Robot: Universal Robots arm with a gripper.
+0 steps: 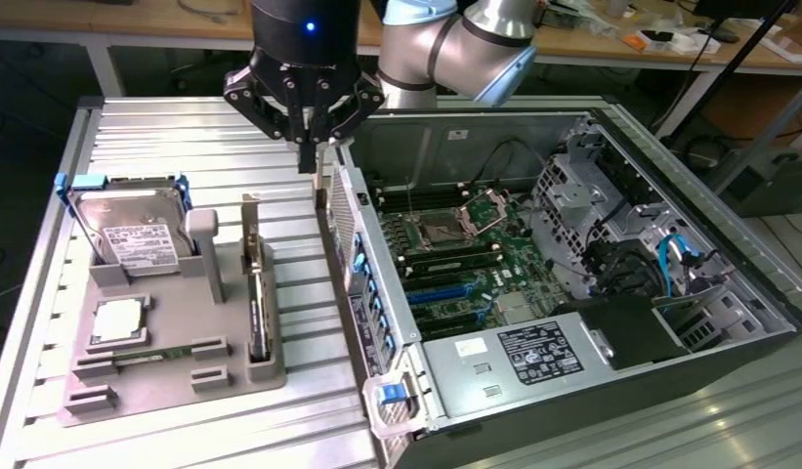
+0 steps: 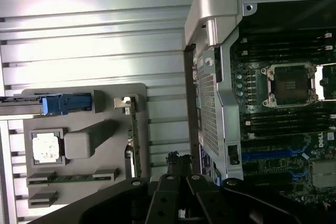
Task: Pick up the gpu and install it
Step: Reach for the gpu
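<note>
The gpu [image 1: 255, 285] stands on its edge in a slot of the grey holder [image 1: 179, 389], its silver bracket end toward the back; in the wrist view the gpu [image 2: 134, 142] is a thin dark strip with the bracket at one end. My gripper [image 1: 310, 156] hangs above the table, between the holder and the open computer case [image 1: 374, 293], behind and above the gpu. Its fingers are shut with nothing between them. The gripper [image 2: 177, 162] points down beside the case wall.
The holder also carries a hard drive [image 1: 130, 233] in a blue caddy, a processor [image 1: 118, 320] and a memory stick [image 1: 153, 354]. Inside the case lie the motherboard with its socket [image 1: 450, 231], blue card slots [image 1: 440, 291] and a power supply [image 1: 531, 354]. The ribbed metal table [image 1: 153, 137] lies around them.
</note>
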